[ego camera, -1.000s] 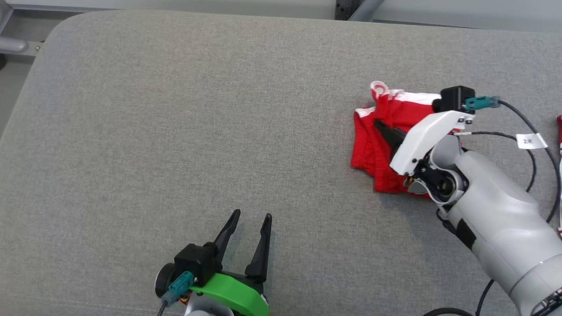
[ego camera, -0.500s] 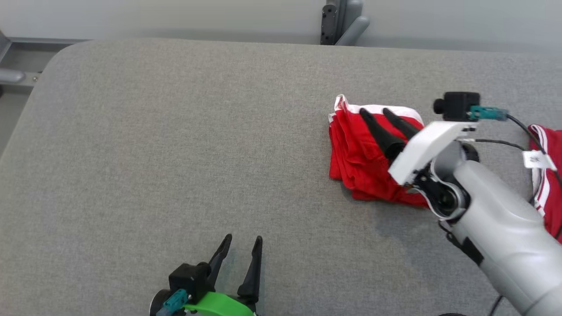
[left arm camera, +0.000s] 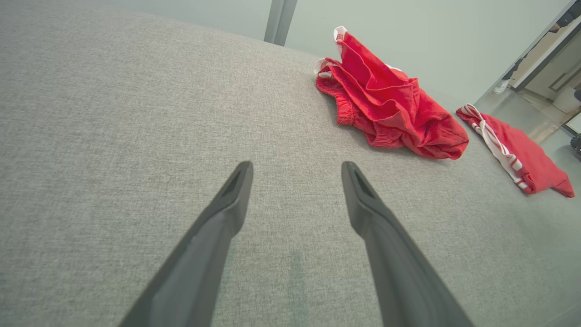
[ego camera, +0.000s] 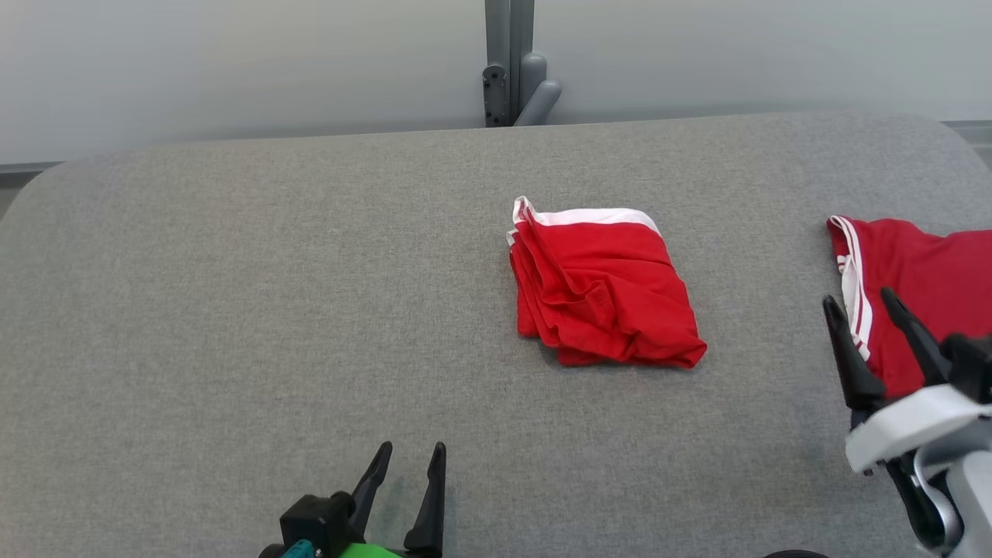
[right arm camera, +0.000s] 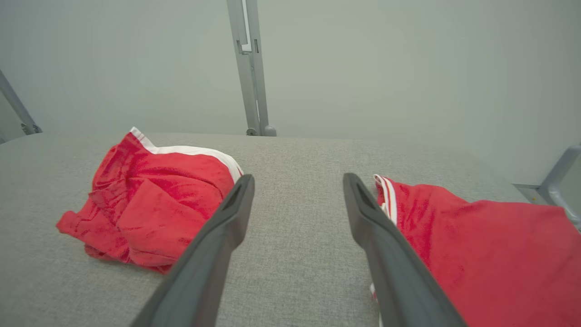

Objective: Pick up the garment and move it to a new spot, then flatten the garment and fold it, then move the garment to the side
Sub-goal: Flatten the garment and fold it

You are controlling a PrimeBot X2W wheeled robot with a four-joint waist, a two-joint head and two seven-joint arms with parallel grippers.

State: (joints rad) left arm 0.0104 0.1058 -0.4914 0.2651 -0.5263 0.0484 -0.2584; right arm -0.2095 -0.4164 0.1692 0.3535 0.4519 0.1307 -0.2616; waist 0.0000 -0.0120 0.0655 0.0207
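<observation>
grey padded table (ego camera: 232, 310): fills the scene | folded red garment (ego camera: 601, 291): white band on far edge, lies right of centre, apart from both grippers | second red garment (ego camera: 922, 287): at far right | right gripper (ego camera: 859, 296): near right, by second garment's left edge, jaws wide apart, empty | left gripper (ego camera: 412, 447): near edge, left of centre, jaws wide apart, empty

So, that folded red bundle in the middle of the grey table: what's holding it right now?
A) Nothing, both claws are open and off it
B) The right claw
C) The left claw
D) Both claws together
A: the folded red garment lies by itself on the grey table, while the left gripper and the right gripper each stand open and apart from it.
</observation>
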